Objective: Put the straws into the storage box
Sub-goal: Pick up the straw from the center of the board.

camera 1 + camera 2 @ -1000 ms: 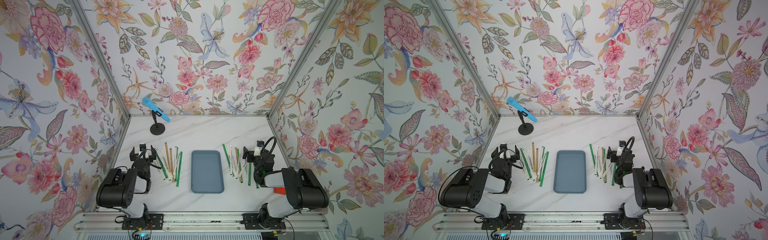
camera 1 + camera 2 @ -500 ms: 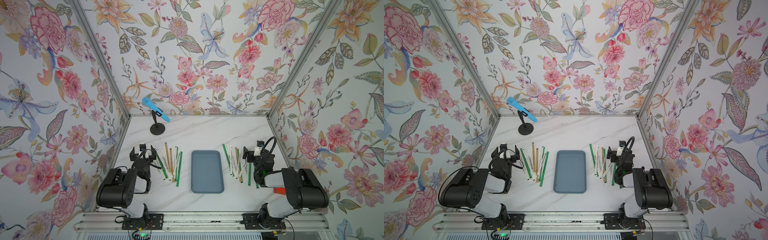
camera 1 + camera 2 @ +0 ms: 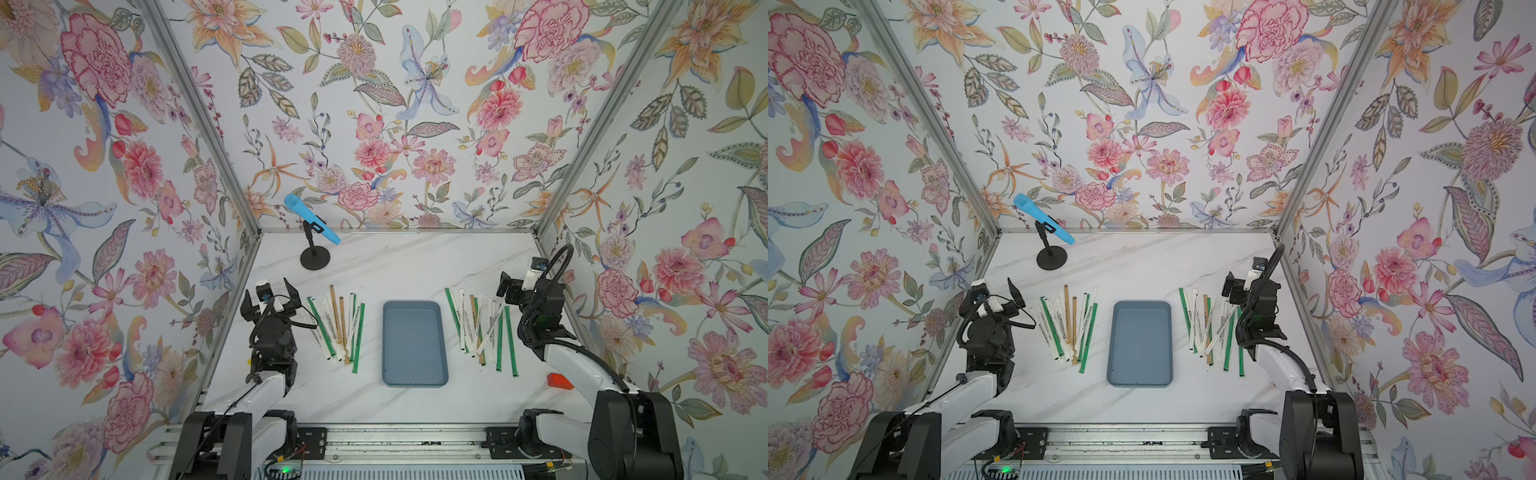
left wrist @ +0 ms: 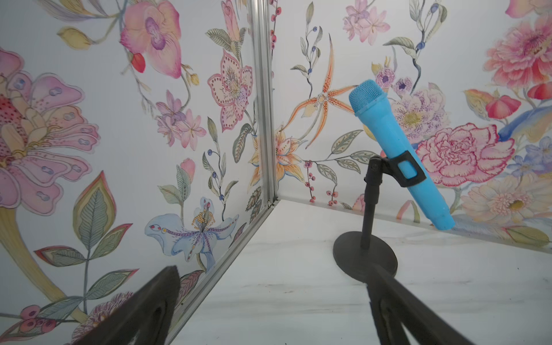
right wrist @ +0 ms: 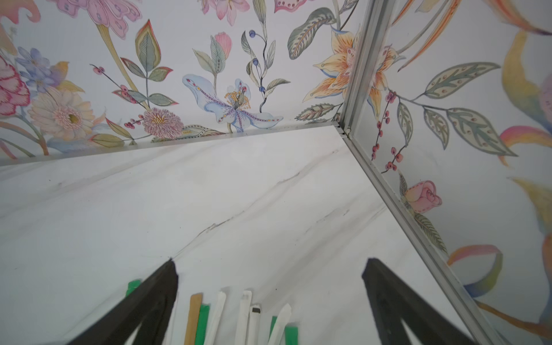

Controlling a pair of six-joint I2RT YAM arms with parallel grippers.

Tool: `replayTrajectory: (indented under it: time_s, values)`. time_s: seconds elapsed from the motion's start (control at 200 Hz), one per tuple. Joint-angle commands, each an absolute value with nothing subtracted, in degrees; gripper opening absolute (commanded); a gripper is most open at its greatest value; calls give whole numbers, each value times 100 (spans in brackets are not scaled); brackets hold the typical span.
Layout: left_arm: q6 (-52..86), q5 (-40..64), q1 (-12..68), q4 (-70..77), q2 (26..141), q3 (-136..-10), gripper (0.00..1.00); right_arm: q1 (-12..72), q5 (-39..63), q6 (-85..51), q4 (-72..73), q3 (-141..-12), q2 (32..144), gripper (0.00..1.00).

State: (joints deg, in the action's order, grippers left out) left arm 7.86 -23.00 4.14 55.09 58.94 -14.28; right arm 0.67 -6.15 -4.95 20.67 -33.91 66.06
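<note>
Jaws of both grippers stand spread wide and hold nothing. Just beside the left gripper (image 3: 269, 296), on its inner side, a bunch of straws (image 3: 337, 328) lies flat on the marble table (image 3: 415, 266). Below the right gripper (image 5: 270, 263) lie the far ends of a second bunch (image 3: 482, 328). The storage box (image 3: 414, 345) sits between the two bunches, apart from both. Ahead of the left jaws stands a blue microphone (image 4: 397, 152).
</note>
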Motion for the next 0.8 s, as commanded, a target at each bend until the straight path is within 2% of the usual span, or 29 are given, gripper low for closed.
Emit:
replayTrajectory:
  time_s: [0.0, 0.075, 0.185, 0.46, 0.595, 0.706, 0.796]
  values:
    - [1382, -2812, 725, 3533, 5310, -1787, 100, 112, -129, -977, -232, -3778, 6477, 94]
    - [1462, -2637, 1217, 3064, 5084, -1987, 100, 131, 267, -1186, -1164, -4357, 6748, 91]
    - [1388, -2967, 2200, 2411, 5321, -2493, 100, 208, 682, -1384, -2115, -5048, 7292, 89]
    - [1568, -2890, 3888, 1734, 6489, -3595, 100, 576, 784, -1771, -2843, -5438, 8305, 75]
    - [1795, -2844, 4147, 1762, 6680, -3709, 100, 888, 690, -1753, -2893, -5532, 8734, 65]
    - [1911, -2779, 4179, 1784, 6659, -3648, 100, 940, 526, -1751, -2918, -5511, 8965, 52]
    - [1936, -2761, 4199, 1775, 6546, -3547, 100, 939, 356, -1731, -2957, -5486, 9027, 51]
